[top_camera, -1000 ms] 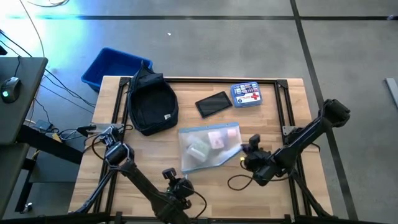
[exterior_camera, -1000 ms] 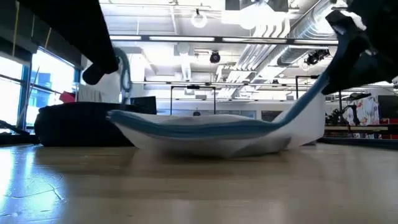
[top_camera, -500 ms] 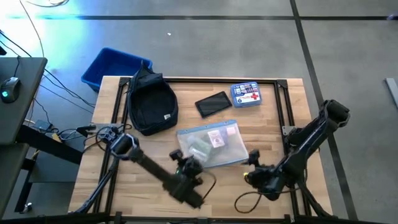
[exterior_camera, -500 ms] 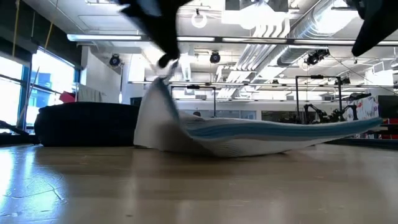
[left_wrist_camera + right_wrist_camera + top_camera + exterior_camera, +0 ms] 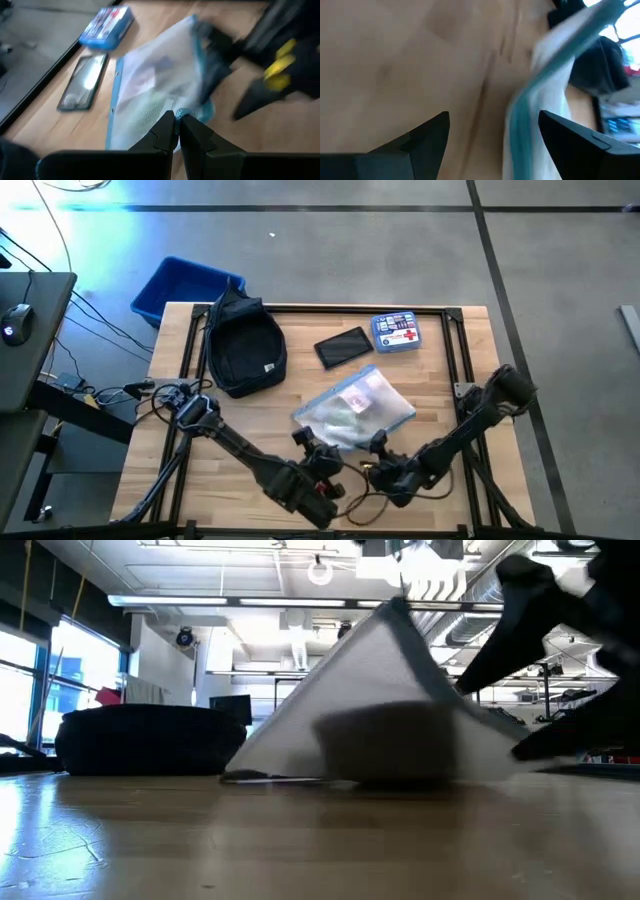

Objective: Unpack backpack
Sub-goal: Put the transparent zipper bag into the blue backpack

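Well apart: backpack (image 5: 243,350) from left tool (image 5: 176,131) pinching mesh pouch (image 5: 355,411); right tool (image 5: 492,137) agape.

**Cloth, wood, plastic and clear film**

The backpack (image 5: 243,348) is soft, matt, dark cloth. The table (image 5: 440,390) is pale, smooth wood with visible grain. Pinched between the left gripper's (image 5: 176,120) matt black fingers (image 5: 162,134), the pouch (image 5: 355,408) looks like translucent plastic film, possibly mesh-textured, with blue edging.

Wooden table (image 5: 266,427), backpack (image 5: 243,350), black case (image 5: 344,347), first-aid box (image 5: 397,333) (blue), pouch (image 5: 357,409)
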Motion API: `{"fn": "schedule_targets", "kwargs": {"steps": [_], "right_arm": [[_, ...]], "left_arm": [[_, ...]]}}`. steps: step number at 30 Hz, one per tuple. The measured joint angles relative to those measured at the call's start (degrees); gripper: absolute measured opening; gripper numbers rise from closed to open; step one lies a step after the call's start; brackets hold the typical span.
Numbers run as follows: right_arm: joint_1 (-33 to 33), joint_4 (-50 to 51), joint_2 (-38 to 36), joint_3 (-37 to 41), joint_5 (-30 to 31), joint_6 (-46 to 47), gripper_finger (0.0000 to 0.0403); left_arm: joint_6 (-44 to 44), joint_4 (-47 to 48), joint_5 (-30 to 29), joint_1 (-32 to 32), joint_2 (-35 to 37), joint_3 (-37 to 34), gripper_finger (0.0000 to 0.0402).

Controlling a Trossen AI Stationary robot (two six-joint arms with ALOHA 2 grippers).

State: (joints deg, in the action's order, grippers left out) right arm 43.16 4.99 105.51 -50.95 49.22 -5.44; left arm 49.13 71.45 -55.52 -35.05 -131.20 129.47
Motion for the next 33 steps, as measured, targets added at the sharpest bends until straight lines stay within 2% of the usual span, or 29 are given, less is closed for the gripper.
{"fn": "schedule_targets", "kwargs": {"steps": [5,7,9,12,16,20,23,26,28,31,32,33], "right_arm": [[-1.07,8.65,5.97,-2.80,12.86,2.07,0.0291],[-1.32,13.47,6.59,-3.43,15.84,4.78,0.0291],[-1.74,16.75,6.67,-3.97,16.30,7.94,0.0291],[-3.74,17.18,6.50,-4.49,12.85,7.81,0.0291],[-8.11,14.06,6.30,-4.71,4.71,0.70,0.0291],[-12.87,10.15,6.33,-4.71,0.13,-5.61,0.0291],[-15.81,6.54,6.39,-4.67,-1.62,-6.55,0.0280],[-17.65,5.57,6.45,-4.65,-1.97,-6.50,0.0230],[-17.89,5.94,6.46,-4.65,-1.85,-6.45,0.0170],[-16.66,7.66,6.03,-4.50,1.84,-6.46,0.0061],[-15.84,9.32,5.44,-4.44,2.15,-5.90,0.0037],[-14.80,11.30,4.69,-4.36,2.72,-5.03,0.0031]], "left_arm": [[-0.34,-0.77,-0.59,-1.35,-0.02,0.00,0.0005],[-0.33,-0.86,-0.68,-1.67,-0.02,0.00,0.0005],[-0.34,-0.93,-0.71,-1.89,-0.02,0.00,0.0005],[-0.33,-1.19,-0.74,-2.15,-0.02,0.00,0.0005],[-0.40,-1.78,-1.19,-2.47,-0.02,0.00,0.0005],[-2.93,-3.83,-1.19,-3.37,-0.02,0.00,0.0005],[-5.48,-6.07,-1.09,-4.06,-0.02,0.00,0.0005],[-7.53,-7.33,-0.34,-4.77,-0.02,0.00,0.0005],[-8.34,-7.35,1.49,-5.29,-0.02,0.02,0.0007],[-8.04,-7.36,3.54,-6.10,-0.02,0.02,0.0022],[-7.96,-7.36,4.21,-6.41,-0.02,0.02,0.0031],[-7.82,-7.36,5.01,-6.82,-0.02,0.02,0.0041]]}}
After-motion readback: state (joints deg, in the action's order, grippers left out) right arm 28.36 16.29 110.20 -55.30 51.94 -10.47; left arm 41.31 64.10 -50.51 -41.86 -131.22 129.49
